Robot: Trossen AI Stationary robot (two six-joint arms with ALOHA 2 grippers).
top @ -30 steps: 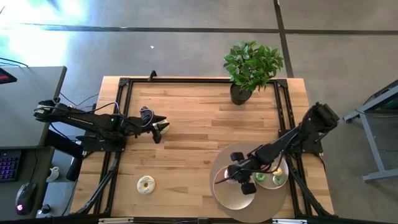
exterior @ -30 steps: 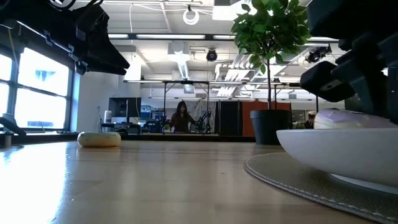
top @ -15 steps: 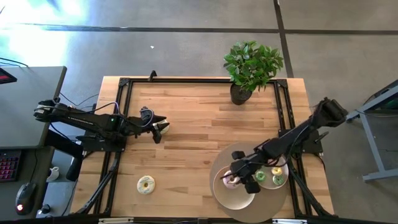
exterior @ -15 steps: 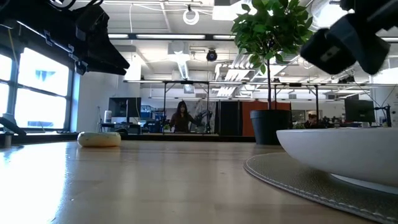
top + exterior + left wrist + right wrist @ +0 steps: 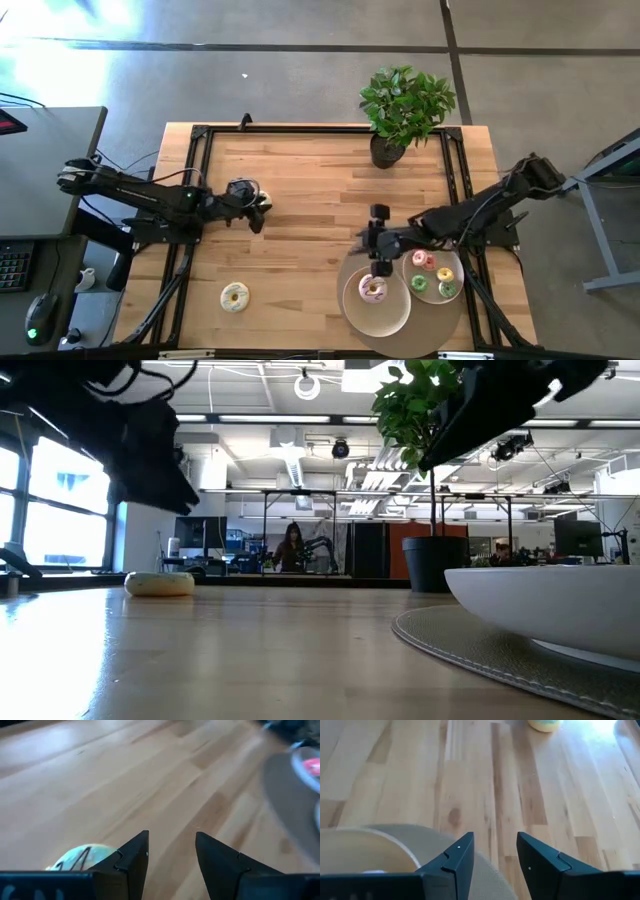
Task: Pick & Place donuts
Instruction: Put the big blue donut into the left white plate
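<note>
Above the far edge of the larger beige plate (image 5: 377,303), the right gripper (image 5: 378,250) hangs with fingers parted and nothing between them. On that plate lies a pink donut (image 5: 373,289); the smaller plate (image 5: 434,276) just beside it holds pink donuts, a yellow donut and two green donuts (image 5: 447,288). A white-iced donut (image 5: 235,296) rests alone on the table (image 5: 300,190) at front left. Left gripper (image 5: 262,206) hovers over the table's left side, open and empty.

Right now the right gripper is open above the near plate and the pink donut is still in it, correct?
Not quite. In the high view the right gripper is open, but empty: the pink donut lies on the near plate. The right wrist view shows nothing between its fingers.
</note>
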